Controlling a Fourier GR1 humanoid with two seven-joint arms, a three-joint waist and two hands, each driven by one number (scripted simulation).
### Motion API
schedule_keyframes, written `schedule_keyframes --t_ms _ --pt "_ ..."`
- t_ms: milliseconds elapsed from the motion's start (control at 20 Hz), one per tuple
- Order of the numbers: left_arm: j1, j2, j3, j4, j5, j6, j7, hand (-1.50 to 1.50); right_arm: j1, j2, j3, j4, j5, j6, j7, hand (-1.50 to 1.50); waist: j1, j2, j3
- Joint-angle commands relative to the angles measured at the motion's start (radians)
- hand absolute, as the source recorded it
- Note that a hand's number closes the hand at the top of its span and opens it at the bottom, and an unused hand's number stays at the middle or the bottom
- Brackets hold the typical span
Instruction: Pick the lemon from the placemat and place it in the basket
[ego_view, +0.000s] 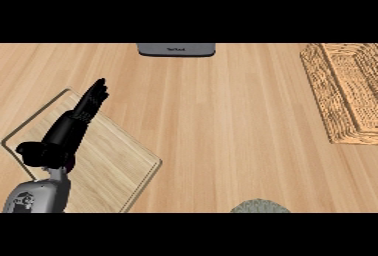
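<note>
My left hand (71, 129) is open over the left part of the counter, with its fingers (94, 97) straight and pointing away from me. Under it lies the tan placemat (118, 162), a dark-edged rectangle set at an angle. No lemon shows on the mat; the hand and forearm hide part of it. The woven basket (334, 100) sits at the far right, cut off by the view's edge, and what shows of its inside holds nothing. My right hand is out of view.
A grey appliance (176, 49) stands at the counter's far edge, top centre. A rounded grey-green shape (259, 206) pokes in at the lower edge; I cannot tell what it is. Bare wood lies between the placemat and the basket.
</note>
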Motion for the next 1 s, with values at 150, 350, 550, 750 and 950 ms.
schedule_keyframes --t_ms 150,350,550,750,950 --pt "-0.017 -0.007 -0.005 0.037 -0.014 0.004 -0.026 0.00 -0.076 -0.007 -0.028 0.301 0.062 -0.129 -0.286 1.50 0.009 0.006 0.001" --pt "-0.061 0.014 0.017 0.034 0.013 -0.014 0.015 0.00 -0.134 -0.004 -0.128 0.380 -0.021 -0.170 -0.275 1.50 0.016 0.009 0.002" --pt "-0.002 -0.032 -0.044 -0.038 -0.034 0.021 0.022 0.00 -0.143 -0.060 -0.117 0.482 0.007 -0.144 -0.388 -1.50 0.015 0.006 0.002" --pt "-0.040 -0.040 -0.029 0.064 -0.043 0.034 -0.019 0.00 -0.198 -0.043 -0.080 0.509 0.042 -0.155 -0.413 -1.50 0.009 0.005 0.001" --pt "-0.004 0.007 -0.002 0.010 -0.008 -0.015 -0.015 0.00 -0.277 -0.075 -0.109 0.540 0.011 -0.109 -0.381 -1.50 0.017 0.005 0.001"
